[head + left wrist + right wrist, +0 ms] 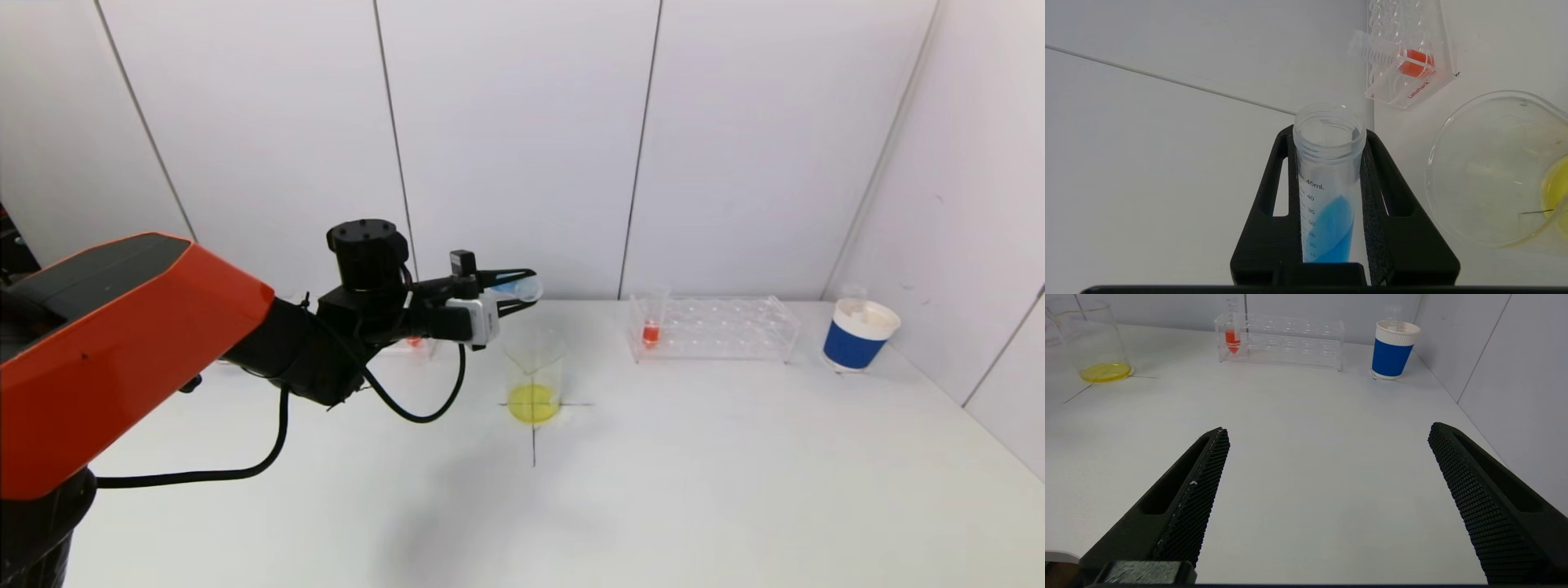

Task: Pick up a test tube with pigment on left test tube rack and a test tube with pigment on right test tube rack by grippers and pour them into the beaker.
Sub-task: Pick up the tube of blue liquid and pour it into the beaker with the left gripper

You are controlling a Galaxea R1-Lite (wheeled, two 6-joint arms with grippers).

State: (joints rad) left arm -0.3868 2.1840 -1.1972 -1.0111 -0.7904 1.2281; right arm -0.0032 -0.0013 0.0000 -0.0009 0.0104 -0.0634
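Note:
My left gripper (522, 291) (1329, 132) is shut on a clear test tube (518, 287) (1328, 179) with blue pigment. The tube lies tilted almost level, its open mouth above and just behind the glass beaker (535, 371) (1490, 171), and the blue pigment is still inside it. The beaker holds a little yellow liquid at its bottom. The right test tube rack (735, 331) (1298, 347) holds one tube of red pigment (651, 325) (1232, 337) at its left end. The left rack is mostly hidden behind my left arm. My right gripper (1329, 428) hangs open over bare table, holding nothing.
A blue and white paper cup (859, 335) (1393, 349) stands right of the right rack, near the side wall. Black cross lines (534, 433) mark the beaker's spot. White wall panels close off the table's back and right side.

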